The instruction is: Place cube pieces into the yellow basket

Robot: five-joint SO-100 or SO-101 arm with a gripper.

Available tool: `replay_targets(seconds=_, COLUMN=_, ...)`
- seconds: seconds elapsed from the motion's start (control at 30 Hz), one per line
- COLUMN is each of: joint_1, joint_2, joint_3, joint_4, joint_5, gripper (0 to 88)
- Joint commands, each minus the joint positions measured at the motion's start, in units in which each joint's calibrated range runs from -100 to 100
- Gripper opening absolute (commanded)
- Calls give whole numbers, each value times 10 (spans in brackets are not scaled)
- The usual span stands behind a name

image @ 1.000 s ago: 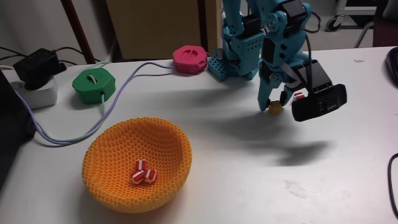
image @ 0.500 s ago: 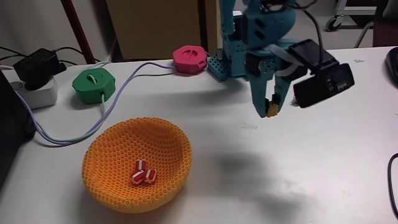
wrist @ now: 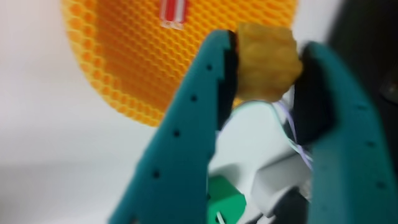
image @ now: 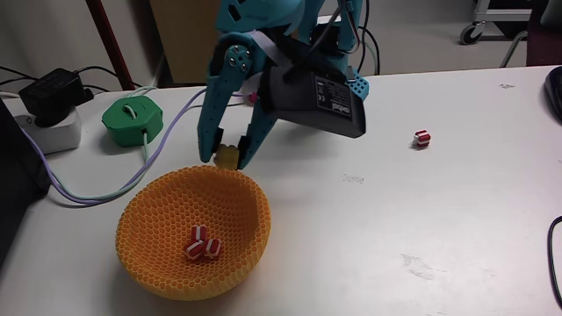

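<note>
The yellow basket (image: 167, 224) stands at the front left of the table in the fixed view, with three red-and-white striped cubes (image: 202, 246) lying inside it. My teal gripper (image: 227, 158) hangs just above the basket's far rim, shut on a yellow-orange cube (image: 228, 158). Another striped cube (image: 422, 138) lies alone on the table to the right. In the wrist view the yellow-orange cube (wrist: 266, 62) is pinched between my two teal fingers (wrist: 193, 130), with the basket (wrist: 118, 68) and a striped cube (wrist: 174, 12) below.
A green hexagonal puck (image: 133, 118) with a cable sits behind the basket at the left. A black power adapter (image: 51, 92) rests on a white socket strip at the far left. The wrist camera (image: 320, 101) juts out to the right of the gripper.
My arm has swung left from the right side of the table, carrying the yellow-orange cube up and over to the basket's far rim. The lone striped cube stayed where it lay.
</note>
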Motion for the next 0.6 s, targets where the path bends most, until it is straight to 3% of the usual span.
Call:
replay_targets(seconds=0.0, joint_1=-4, joint_2=-4, joint_3=2, joint_4=-9, joint_5=-13, gripper=232)
replay_targets(seconds=0.23, joint_1=-5, joint_2=-4, joint_3=10, joint_4=48, joint_5=-46, gripper=270)
replay_targets(seconds=0.33, joint_1=-18, joint_2=-4, joint_3=9, joint_4=81, joint_5=-89, gripper=225)
replay_targets(seconds=0.47, joint_1=-123, joint_2=3, joint_3=-69, joint_4=306, joint_5=-104, gripper=222)
replay_targets(seconds=0.57, joint_1=-256, joint_2=-29, joint_3=-2, joint_4=395, joint_5=-168, gripper=229)
